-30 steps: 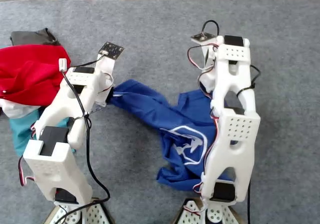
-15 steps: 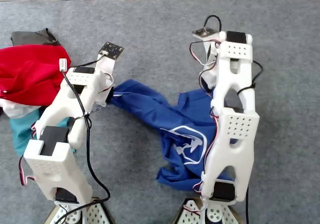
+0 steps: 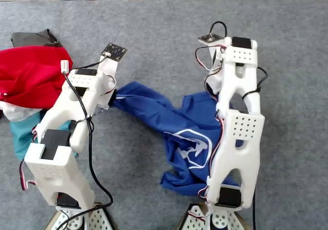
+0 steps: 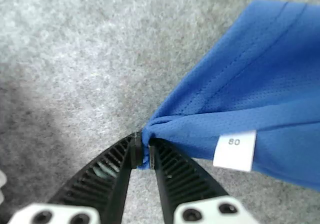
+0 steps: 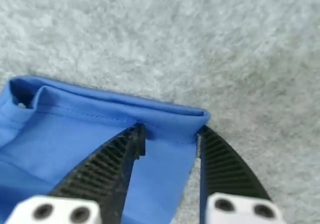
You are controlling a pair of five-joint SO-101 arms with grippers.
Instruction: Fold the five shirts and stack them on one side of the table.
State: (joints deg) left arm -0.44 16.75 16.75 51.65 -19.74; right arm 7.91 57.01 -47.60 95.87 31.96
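My right gripper (image 5: 171, 132) has shifted slightly over the blue shirt (image 3: 171, 125) and gapes astride its hem; my left gripper (image 4: 143, 146) pinches its corner. Spreading it flat, I'd say; next, clamp and stretch.

We count five shirts: one blue shirt (image 3: 174, 122), one red shirt (image 3: 28, 74), one dark grey shirt (image 3: 31, 38), one white shirt (image 3: 15, 112), one teal shirt (image 3: 20, 138). We list two arms, left arm (image 3: 66, 117) and right arm (image 3: 238, 117), and two grippers, left gripper (image 4: 142, 151) and right gripper (image 5: 170, 139). We enter one table (image 3: 154, 35).
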